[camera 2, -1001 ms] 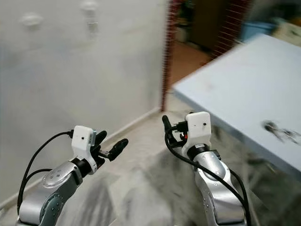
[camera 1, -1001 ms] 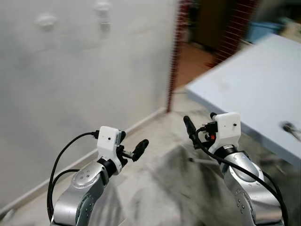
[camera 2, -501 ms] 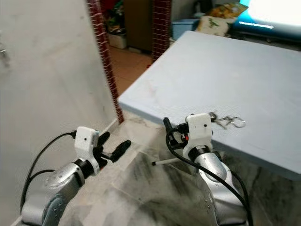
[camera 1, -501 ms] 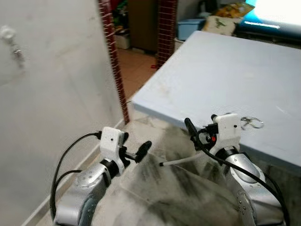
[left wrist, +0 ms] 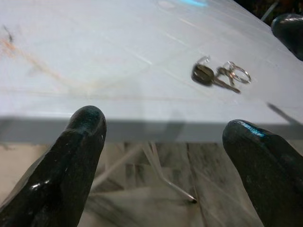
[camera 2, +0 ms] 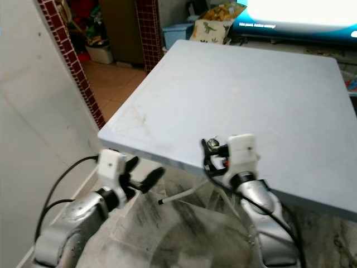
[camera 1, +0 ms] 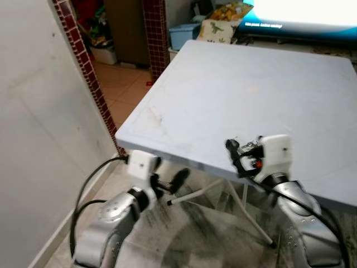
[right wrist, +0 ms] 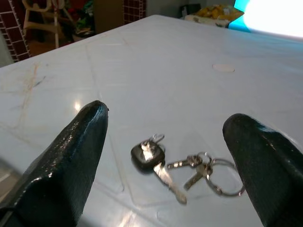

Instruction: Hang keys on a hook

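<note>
I read the job as barely begun: the bunch of keys [right wrist: 177, 168] lies flat on the pale grey tabletop [camera 1: 251, 84], untouched, and nothing is gripped. My right gripper [right wrist: 163, 156] hovers just above the near part of the tabletop with its 2 black fingers [right wrist: 71, 156] spread wide, and in the right wrist view the keys sit between them, a little ahead of the tips and not in contact with either one. The bunch is a black-headed key [right wrist: 147, 153] with smaller keys and a split ring [right wrist: 222, 182] trailing toward the other finger. My left gripper [left wrist: 165, 142] is lower, off the near edge of the tabletop, fingers also apart and empty; from its wrist view the same keys [left wrist: 215, 76] lie well beyond the fingertips, up on the surface, with the folding table's metal legs [left wrist: 161, 172] and the marbled floor [camera 2: 184, 229] below. What is left, as I judge it, is everything that counts: close the right fingers on the keys, lift them, turn to a hook and hang the ring on it. No hook is in front of me at this moment, so I would have to find one first. The flat keys may be awkward to pinch off the smooth surface.
</note>
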{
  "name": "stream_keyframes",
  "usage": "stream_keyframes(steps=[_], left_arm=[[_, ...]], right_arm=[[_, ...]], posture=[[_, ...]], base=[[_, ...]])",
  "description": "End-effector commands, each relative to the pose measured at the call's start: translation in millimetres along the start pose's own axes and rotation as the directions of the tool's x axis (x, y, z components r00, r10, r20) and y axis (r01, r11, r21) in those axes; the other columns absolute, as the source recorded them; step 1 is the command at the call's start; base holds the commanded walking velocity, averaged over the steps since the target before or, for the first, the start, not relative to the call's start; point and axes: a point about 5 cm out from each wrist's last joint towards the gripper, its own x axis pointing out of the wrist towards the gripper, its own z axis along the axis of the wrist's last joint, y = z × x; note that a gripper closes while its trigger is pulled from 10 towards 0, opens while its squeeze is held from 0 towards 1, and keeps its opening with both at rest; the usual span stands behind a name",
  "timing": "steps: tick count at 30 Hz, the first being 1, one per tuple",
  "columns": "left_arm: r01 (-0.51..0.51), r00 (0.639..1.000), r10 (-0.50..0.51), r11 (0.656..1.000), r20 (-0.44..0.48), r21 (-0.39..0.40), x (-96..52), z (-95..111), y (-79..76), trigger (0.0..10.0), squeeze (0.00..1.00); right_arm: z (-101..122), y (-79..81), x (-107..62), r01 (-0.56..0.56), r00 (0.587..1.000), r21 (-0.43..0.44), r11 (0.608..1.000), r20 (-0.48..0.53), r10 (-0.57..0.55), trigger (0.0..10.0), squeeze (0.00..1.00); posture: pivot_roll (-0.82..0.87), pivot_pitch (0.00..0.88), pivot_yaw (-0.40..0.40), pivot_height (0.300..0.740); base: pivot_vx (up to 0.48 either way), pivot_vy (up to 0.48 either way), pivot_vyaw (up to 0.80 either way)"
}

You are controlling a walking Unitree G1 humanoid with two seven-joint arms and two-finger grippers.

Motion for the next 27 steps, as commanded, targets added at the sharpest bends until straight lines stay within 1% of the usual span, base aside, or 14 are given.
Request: stream_keyframes(steps=[1,5,7,8,9,12,14,18,20,21,23,27], left_arm=[[-0.038,0.999,0.038,0.999,-0.015,0.005,-5.2,-2,8.5,10.0,0.00],[-0.040,0.999,0.040,0.999,-0.021,-0.003,-5.2,-3,8.5,10.0,0.00],[-0.023,0.999,0.023,1.000,-0.031,-0.005,-5.2,-4,7.2,10.0,0.00],[-0.007,0.999,0.007,1.000,-0.035,-0.006,-5.2,-4,5.8,10.0,0.00],[0.027,0.998,-0.027,1.000,-0.059,0.000,-5.5,-6,3.6,10.0,0.00],[0.075,0.993,-0.074,0.997,-0.088,0.005,-6.0,-7,0.9,10.0,0.00],[0.095,0.990,-0.094,0.995,-0.104,0.011,-6.7,-8,0.4,10.0,0.00],[0.099,0.990,-0.097,0.995,-0.105,0.014,-7.8,-6,1.0,10.0,0.00],[0.108,0.989,-0.105,0.994,-0.106,0.017,-8.9,-4,1.1,10.0,0.00],[0.109,0.988,-0.107,0.994,-0.108,0.017,-9.3,-4,1.3,10.0,0.00],[0.083,0.994,-0.079,0.995,-0.071,0.049,-8.9,2,4.7,10.0,0.00],[0.076,0.995,-0.073,0.996,-0.062,0.042,-8.1,4,6.1,10.0,0.00]], right_arm=[[3,10.7,1.0,-0.036,0.999,0.003,0.999,0.014,0.036,10.0,0.00],[2,10.8,0.6,-0.039,0.999,0.002,0.999,-0.002,0.039,10.0,0.00],[0,9.5,0.5,-0.034,0.999,-0.001,0.999,-0.017,0.034,10.0,0.00],[-2,8.8,0.7,-0.031,0.999,-0.001,1.000,-0.029,0.031,10.0,0.00],[-3,7.5,1.2,-0.020,0.999,0.011,1.000,-0.038,0.021,10.0,0.00],[-4,4.9,3.0,0.003,0.999,0.023,1.000,-0.050,-0.002,10.0,0.00],[-5,2.3,5.2,0.016,0.998,0.007,1.000,-0.054,-0.016,10.0,0.00],[-6,-4.1,9.8,0.063,0.995,-0.020,0.998,-0.074,-0.064,10.0,0.00],[-9,-14.9,14.0,0.133,0.985,-0.036,0.990,-0.102,-0.136,10.0,0.00],[-10,-16.3,14.5,0.143,0.983,-0.041,0.989,-0.108,-0.147,10.0,0.00],[-10,-21.5,17.5,0.181,0.976,-0.022,0.983,-0.116,-0.182,10.0,0.00],[-13,-26.6,23.3,0.220,0.967,0.016,0.975,-0.135,-0.216,10.0,0.00]], posture=[[-0.09,0.086,0.037,0.740],[-0.09,0.084,0.035,0.740],[-0.09,0.085,0.035,0.740],[-0.09,0.085,0.035,0.740],[-0.09,0.085,0.035,0.740],[-0.09,0.085,0.035,0.740],[-0.09,0.085,0.035,0.740],[-0.08,0.092,0.047,0.740],[-0.08,0.095,0.054,0.740],[-0.08,0.096,0.056,0.740],[-0.08,0.097,0.064,0.740],[-0.08,0.100,0.075,0.740]], base=[[0.000,0.000,0.00],[0.000,0.000,0.00],[0.000,0.000,0.00],[0.000,0.000,0.00],[0.000,0.000,0.00],[0.000,0.000,0.00],[0.000,0.000,0.00],[0.000,0.000,0.00],[0.000,0.000,0.00],[0.000,0.000,0.00],[0.000,0.000,0.00],[0.000,0.000,0.00]])
